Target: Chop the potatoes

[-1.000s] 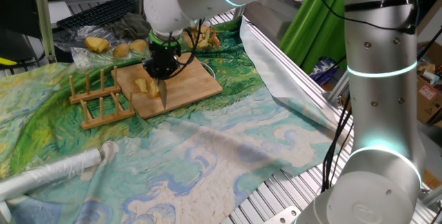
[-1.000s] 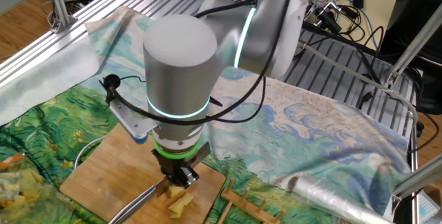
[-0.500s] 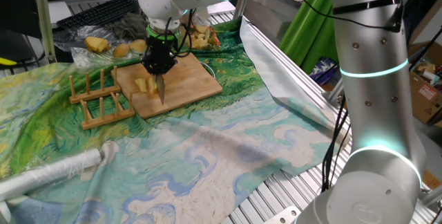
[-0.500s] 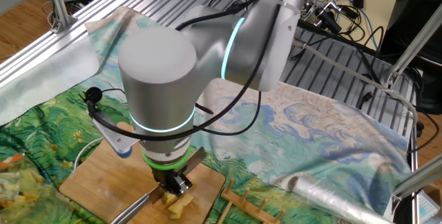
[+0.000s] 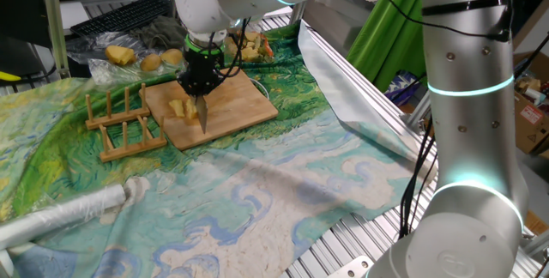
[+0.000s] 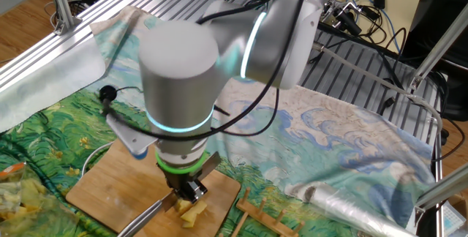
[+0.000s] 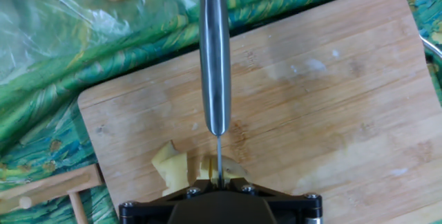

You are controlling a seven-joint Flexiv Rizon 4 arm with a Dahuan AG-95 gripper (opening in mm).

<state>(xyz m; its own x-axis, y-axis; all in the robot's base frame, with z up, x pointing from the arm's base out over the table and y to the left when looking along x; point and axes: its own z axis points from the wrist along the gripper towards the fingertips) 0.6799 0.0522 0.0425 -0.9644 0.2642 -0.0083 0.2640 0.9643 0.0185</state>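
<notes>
The tool (image 5: 200, 90), shut tight on the knife (image 7: 215, 58), could push the small potatoes (image 7: 174, 168) off the board (image 7: 324, 99) if the blade slips.

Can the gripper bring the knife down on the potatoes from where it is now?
Probably yes. The gripper hangs right over the potatoes on the wooden board, shut on the knife, and nothing lies between blade and pieces.
</notes>
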